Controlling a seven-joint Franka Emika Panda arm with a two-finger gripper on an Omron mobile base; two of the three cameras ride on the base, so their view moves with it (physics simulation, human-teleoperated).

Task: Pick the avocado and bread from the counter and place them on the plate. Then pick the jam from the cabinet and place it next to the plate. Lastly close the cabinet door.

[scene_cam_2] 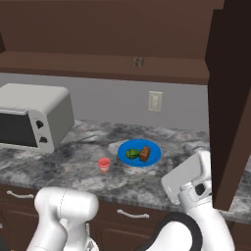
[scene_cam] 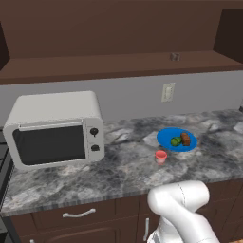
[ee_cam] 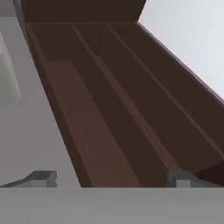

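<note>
End effector (ee_cam: 109, 178) open, empty, facing open cabinet.

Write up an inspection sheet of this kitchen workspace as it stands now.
Surface: grey-and-white marbled stone counter over dark brown drawers.
Job's things: small round green avocado and brown oblong bread lie on the flat bright blue plate; red-lidded jam jar stands on the counter just beside the plate; dark brown cabinet door stands open.
Clutter: white microwave on the counter.
Grippers: gripper open, empty, facing the open cabinet.
Cables: nothing seen.
Surroundings: grey wall with white outlet; cabinet above the counter.
</note>
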